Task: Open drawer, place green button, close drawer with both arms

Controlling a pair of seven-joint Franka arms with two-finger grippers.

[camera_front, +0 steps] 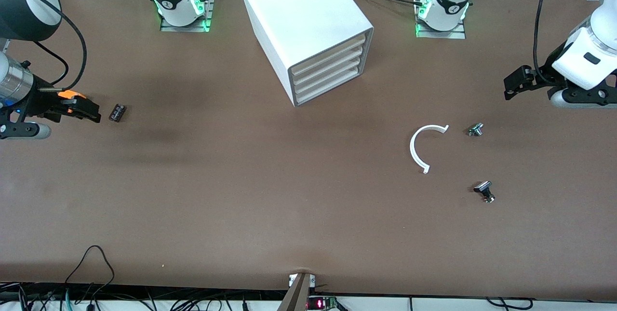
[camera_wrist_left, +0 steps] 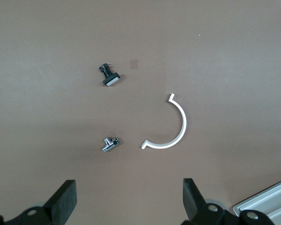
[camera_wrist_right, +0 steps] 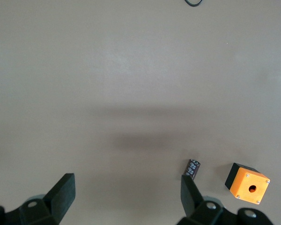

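The white cabinet (camera_front: pixel 308 21) stands at the table's middle, near the arm bases. All four of its drawers are shut; the drawer (camera_front: pixel 328 90) is the lowest one. No green-capped button shows in any view. My left gripper (camera_front: pixel 515 85) hangs open and empty over the table at the left arm's end; its wrist view (camera_wrist_left: pixel 129 197) shows bare table between the fingers. My right gripper (camera_front: pixel 86 110) hangs open and empty at the right arm's end, over the orange box (camera_front: pixel 70 94); bare table lies between its fingers (camera_wrist_right: pixel 126 192).
Two black-and-silver small parts (camera_front: pixel 476 129) (camera_front: pixel 485 191) and a white C-shaped strip (camera_front: pixel 420 149) lie toward the left arm's end, also in the left wrist view (camera_wrist_left: pixel 110 144) (camera_wrist_left: pixel 109 76) (camera_wrist_left: pixel 178 126). A dark cylinder (camera_front: pixel 117 112) (camera_wrist_right: pixel 193 168) lies beside the orange box with a hole (camera_wrist_right: pixel 247 183).
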